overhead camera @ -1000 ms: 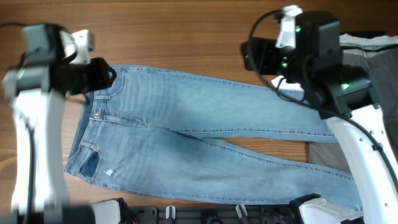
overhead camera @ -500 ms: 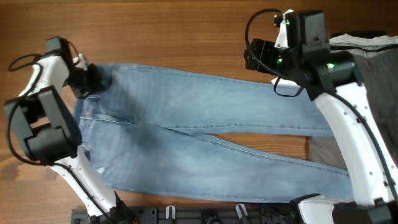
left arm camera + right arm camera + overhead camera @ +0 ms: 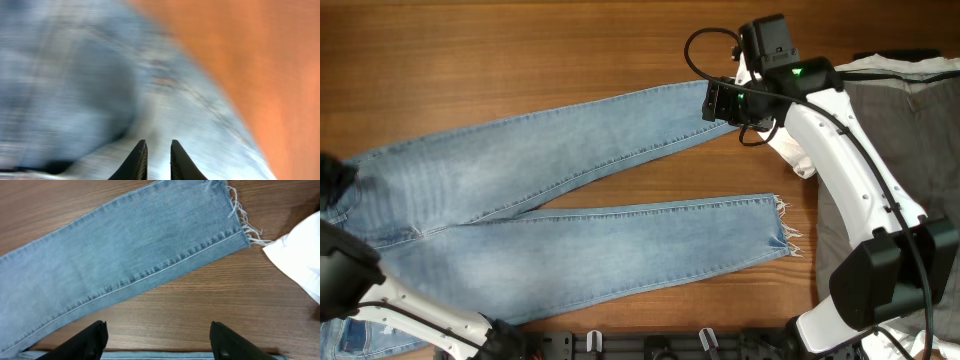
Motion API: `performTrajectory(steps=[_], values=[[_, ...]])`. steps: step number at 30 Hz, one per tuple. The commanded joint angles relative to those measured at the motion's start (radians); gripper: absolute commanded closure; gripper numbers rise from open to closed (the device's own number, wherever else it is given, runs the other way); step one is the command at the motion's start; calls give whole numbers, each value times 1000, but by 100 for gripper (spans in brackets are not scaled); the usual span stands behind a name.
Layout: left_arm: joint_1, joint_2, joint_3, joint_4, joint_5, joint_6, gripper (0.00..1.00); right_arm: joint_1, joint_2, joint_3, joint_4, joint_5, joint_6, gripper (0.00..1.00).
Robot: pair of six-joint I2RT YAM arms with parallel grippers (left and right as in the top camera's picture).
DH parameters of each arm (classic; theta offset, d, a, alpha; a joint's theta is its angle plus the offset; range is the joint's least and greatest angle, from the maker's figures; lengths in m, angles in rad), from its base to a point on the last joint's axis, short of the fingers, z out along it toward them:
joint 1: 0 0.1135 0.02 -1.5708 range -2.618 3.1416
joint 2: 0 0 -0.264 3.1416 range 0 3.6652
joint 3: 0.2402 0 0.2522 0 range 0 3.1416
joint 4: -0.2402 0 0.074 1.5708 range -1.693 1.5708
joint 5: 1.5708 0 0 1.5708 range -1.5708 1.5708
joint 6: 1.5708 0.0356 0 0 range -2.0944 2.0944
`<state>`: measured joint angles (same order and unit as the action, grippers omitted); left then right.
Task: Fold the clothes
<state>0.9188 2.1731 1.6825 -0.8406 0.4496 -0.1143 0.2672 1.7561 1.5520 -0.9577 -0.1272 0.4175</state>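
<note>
The light blue jeans (image 3: 570, 190) lie flat on the wooden table, waist at the far left, both legs running right. The lower leg ends in a frayed hem (image 3: 785, 230). My left gripper (image 3: 332, 182) is at the left edge on the waist. In the blurred left wrist view its fingers (image 3: 137, 157) are almost together with denim (image 3: 75, 75) all around, and my left gripper (image 3: 159, 150) is opening, letting go of the jeans. My right gripper (image 3: 720, 100) hovers by the upper leg's end. It is wide open and empty over bare wood (image 3: 160, 335), with the leg (image 3: 125, 255) and its frayed hem (image 3: 240, 217) ahead.
A dark grey garment (image 3: 920, 130) lies at the right edge. A white cloth (image 3: 798, 158) lies beside it under my right arm and shows in the right wrist view (image 3: 295, 255). The jeans' waist and pocket show in the bottom left corner.
The jeans have been dragged far to the left and the legs have swung apart. My left gripper moved to the left edge with the waist. My right gripper shifted slightly left.
</note>
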Motion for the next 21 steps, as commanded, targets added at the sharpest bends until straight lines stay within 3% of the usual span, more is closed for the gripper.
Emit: performTrajectory(steps=[1, 2, 3, 5, 6, 9, 10, 11, 13, 14, 16, 21], values=[[-146, -161, 27, -68, 44, 112, 77, 0, 9, 3, 11, -194, -219, 31], [-179, -214, 27, -97, 25, 129, 69, 5, 16, 2, 2, -217, -235, 34], [-201, -269, 27, -120, 24, 165, 68, 8, 22, -3, -16, -208, -230, 34], [-217, -433, 27, -179, -43, 174, 64, 5, 31, -16, -105, -84, -63, 34], [-209, -515, 27, -212, -93, 145, 62, -2, 31, -16, -150, -49, -48, 34], [-157, -657, 27, -294, -163, 45, 59, -21, 31, -16, -115, -100, -137, 28], [-143, -671, 27, -312, -163, 32, 62, -21, 33, -16, -83, -135, -158, 28], [-129, -679, 27, -345, -158, 29, 70, -17, 39, -16, -34, -174, -159, 35], [-130, -675, 27, -416, -128, 32, 76, -5, 84, -26, 104, -204, -142, 66], [-134, -676, 27, -450, -125, 32, 78, -1, 135, -28, 176, -204, -115, 74], [-149, -705, 27, -502, -118, 58, 73, 5, 256, -28, 290, -204, -92, 78], [-149, -764, 27, -572, -118, 57, 48, 2, 470, -28, 458, -183, -90, 87]])
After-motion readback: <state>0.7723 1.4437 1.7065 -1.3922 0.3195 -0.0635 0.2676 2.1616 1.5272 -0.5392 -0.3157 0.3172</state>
